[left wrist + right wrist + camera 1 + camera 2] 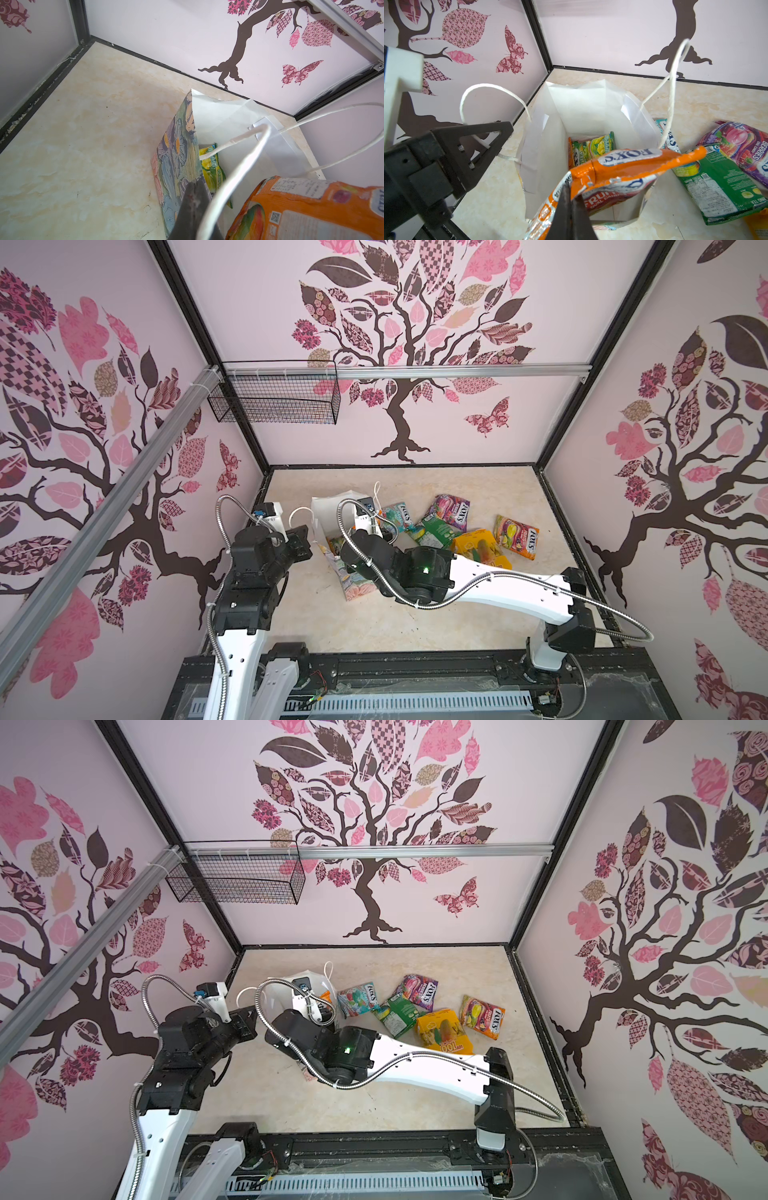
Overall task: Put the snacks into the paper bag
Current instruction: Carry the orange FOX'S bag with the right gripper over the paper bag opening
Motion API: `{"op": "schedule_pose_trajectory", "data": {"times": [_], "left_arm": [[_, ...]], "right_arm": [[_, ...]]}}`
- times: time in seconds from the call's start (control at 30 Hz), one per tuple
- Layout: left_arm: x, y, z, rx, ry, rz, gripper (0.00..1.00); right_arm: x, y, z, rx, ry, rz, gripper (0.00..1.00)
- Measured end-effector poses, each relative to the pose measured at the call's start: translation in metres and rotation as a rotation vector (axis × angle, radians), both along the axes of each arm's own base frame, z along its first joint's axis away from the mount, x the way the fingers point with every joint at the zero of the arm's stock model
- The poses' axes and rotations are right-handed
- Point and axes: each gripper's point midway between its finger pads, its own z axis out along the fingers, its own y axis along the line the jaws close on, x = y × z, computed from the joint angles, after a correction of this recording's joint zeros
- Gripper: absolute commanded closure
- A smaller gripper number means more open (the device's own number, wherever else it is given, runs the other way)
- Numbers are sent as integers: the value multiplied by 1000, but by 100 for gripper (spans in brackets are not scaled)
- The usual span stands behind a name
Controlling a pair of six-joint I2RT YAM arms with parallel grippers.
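- Orange pouch (pixel 633 164): light, floppy, slick film, I judge; my right end effector (pixel 569 199) is clenched on its corner seal, over the paper bag (pixel 542 145) mouth.
- My left end effector (pixel 508 129): clenched, holding the bag's handle side.

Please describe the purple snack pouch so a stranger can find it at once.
In a top view, find the floral paper bag. Right of it, the purple pouch lies just behind the green pouch; only it is purple, marked BERRIES.
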Motion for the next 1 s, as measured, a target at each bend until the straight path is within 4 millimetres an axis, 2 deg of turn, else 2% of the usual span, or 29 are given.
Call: {"op": "schedule_pose_trajectory", "data": {"times": [0.23, 0.83, 1.0], "left_arm": [[0, 0, 0, 0, 0, 0, 97], [0, 0, 0, -2, 1, 0, 97], [0, 0, 0, -2, 1, -1, 97]], "right_arm": [[1, 2, 0, 20, 11, 6, 100], [4, 10, -31, 33, 102, 56, 100], [1, 14, -31, 46, 118, 81, 100]]}}
